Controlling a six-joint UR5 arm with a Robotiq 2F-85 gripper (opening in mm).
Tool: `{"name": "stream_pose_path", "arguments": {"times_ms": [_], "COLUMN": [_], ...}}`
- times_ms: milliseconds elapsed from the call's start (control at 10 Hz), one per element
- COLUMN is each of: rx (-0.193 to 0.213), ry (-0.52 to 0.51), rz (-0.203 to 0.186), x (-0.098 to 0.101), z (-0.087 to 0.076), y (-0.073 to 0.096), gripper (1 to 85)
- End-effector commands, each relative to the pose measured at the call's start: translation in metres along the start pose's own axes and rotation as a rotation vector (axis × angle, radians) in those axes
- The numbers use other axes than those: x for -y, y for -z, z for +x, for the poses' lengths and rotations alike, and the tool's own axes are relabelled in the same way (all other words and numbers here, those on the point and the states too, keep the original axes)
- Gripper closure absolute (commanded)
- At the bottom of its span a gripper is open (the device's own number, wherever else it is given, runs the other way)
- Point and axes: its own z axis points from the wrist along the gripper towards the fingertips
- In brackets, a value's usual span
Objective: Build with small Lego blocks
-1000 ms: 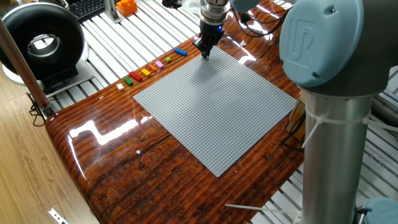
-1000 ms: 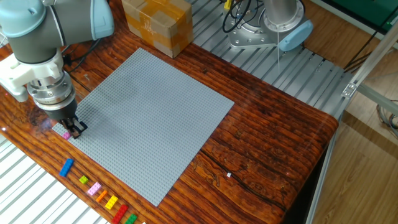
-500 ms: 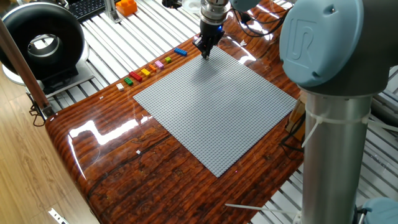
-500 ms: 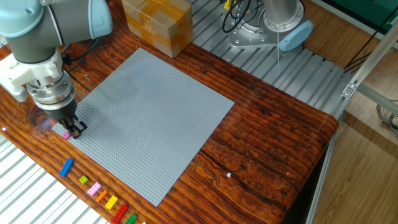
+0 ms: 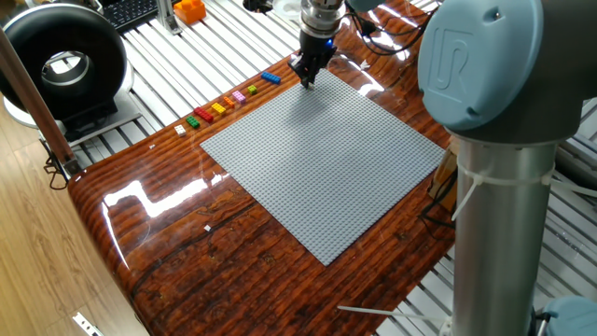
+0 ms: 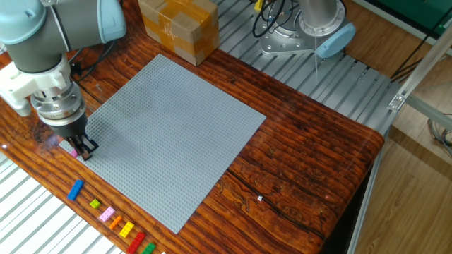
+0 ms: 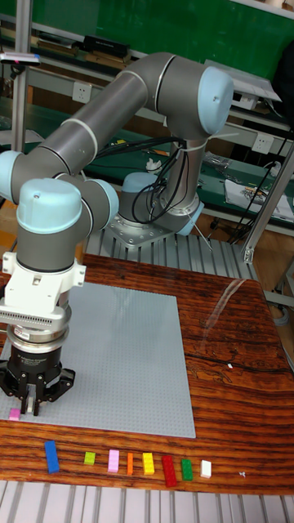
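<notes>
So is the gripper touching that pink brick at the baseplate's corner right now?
Cannot tell. In the other fixed view the gripper tips sit right against the pink brick, but no clear contact or gap shows; the tall fixed view is no clearer.

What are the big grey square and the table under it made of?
The grey baseplate looks like matte plastic, its surface covered in a fine grid of studs. The table appears to be dark wood grain under a glossy finish, judging by its bright reflections; it could be veneer or laminate.

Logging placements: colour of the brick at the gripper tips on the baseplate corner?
Pink brick, clearest in the tall fixed view.
</notes>
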Motion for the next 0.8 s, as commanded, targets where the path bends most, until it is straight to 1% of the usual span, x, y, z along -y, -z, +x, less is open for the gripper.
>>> {"name": "stream_pose_path", "arguments": {"times_ms": [0,200,400,600,700], "rx": [0.011,-0.004,-0.009,-0.027,-0.029], "ry": [-0.002,0.012,0.013,0.012,0.011], "rz": [-0.022,-0.016,-0.016,0.007,0.010], "x": [-0.0047,-0.0029,-0.0027,0.0031,0.0039], "z": [-0.0032,0.0006,0.0017,0.0049,0.0051], "y": [0.0002,0.0010,0.0017,0.0053,0.0057], "gripper": [55.0,53.3,53.0,53.0,53.0]}}
